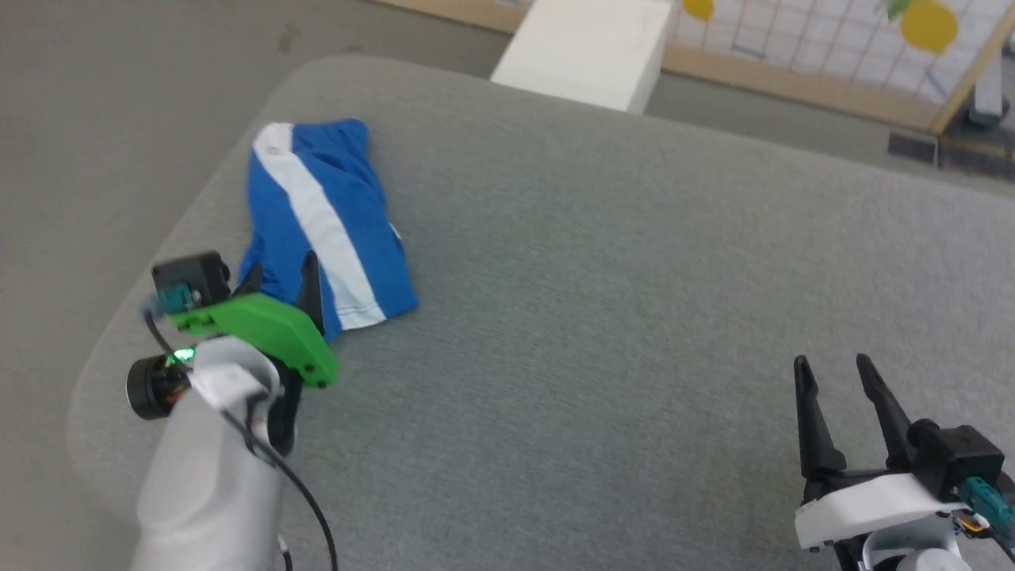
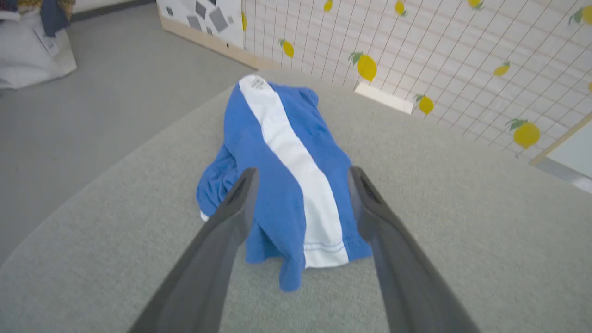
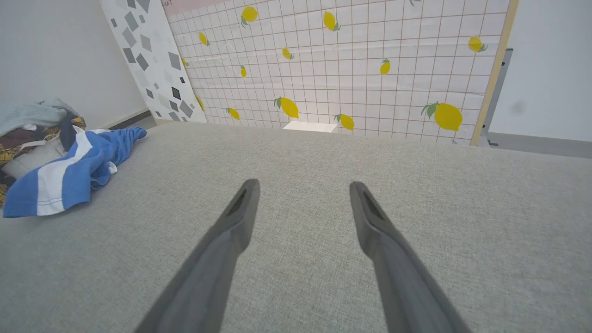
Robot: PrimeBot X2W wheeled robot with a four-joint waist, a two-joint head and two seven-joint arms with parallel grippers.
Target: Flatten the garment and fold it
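The garment [image 1: 317,214] is a pair of bright blue shorts with a broad white stripe, lying bunched lengthwise on the grey cushioned surface [image 1: 603,262] near its left edge. My left gripper [image 1: 281,270] hovers open over the near hem end; in the left wrist view the shorts [image 2: 282,180] lie between and beyond the spread fingers [image 2: 238,199]. My right gripper [image 1: 833,366] stands open at the lower right, far from the cloth, with nothing between its fingers [image 3: 243,208]. The right wrist view catches the shorts [image 3: 64,173] at far left.
A white box [image 1: 591,47] sits beyond the surface's far edge, before a lemon-patterned grid screen [image 1: 833,40]. A pile of other clothes [image 3: 32,125] lies off the left side. The surface's rounded left edge [image 1: 151,254] is close to the shorts.
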